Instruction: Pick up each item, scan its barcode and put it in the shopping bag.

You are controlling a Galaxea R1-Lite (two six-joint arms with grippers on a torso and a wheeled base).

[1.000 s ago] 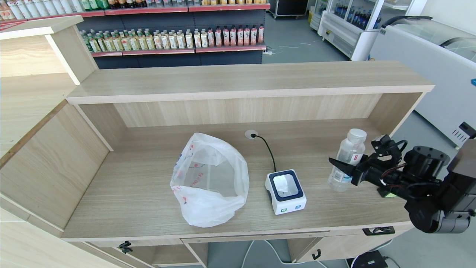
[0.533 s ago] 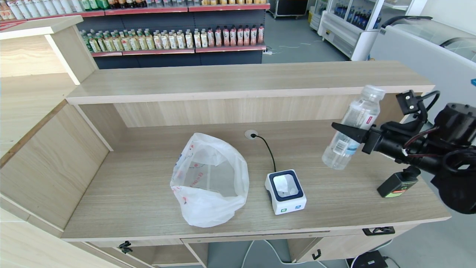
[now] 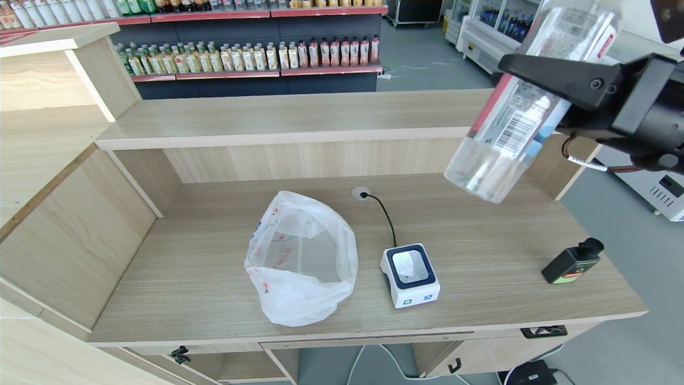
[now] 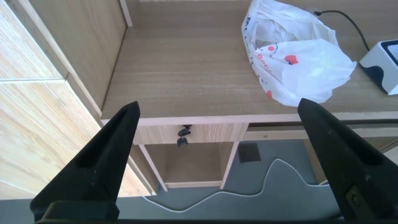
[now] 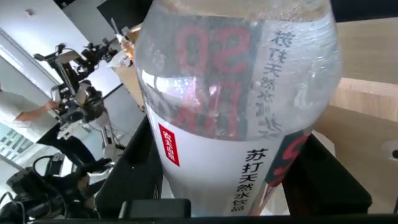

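Rising since a second ago: water bottle (image 3: 526, 107), going from standing at right of the counter (image 3: 481, 251) into the upper right of the frame, close to the head camera. Right pincer (image 3: 529, 77) is pinching it round the middle, holding it tilted with the barcode facing out, probably readying it for scanning.

Shopping bag (image 3: 302, 259) is sitting left of centre, mouth gaping upward, likely to take drops. Scanner (image 3: 410, 274) is sitting just beside it, window facing up. Small dark bottle (image 3: 573, 262) is lying at lower right, waiting.

Left pincer (image 4: 219, 109) is hanging spread, off the counter's front edge.

Bottle cap is getting cut off by the frame top; the far finger is hiding behind the bottle.
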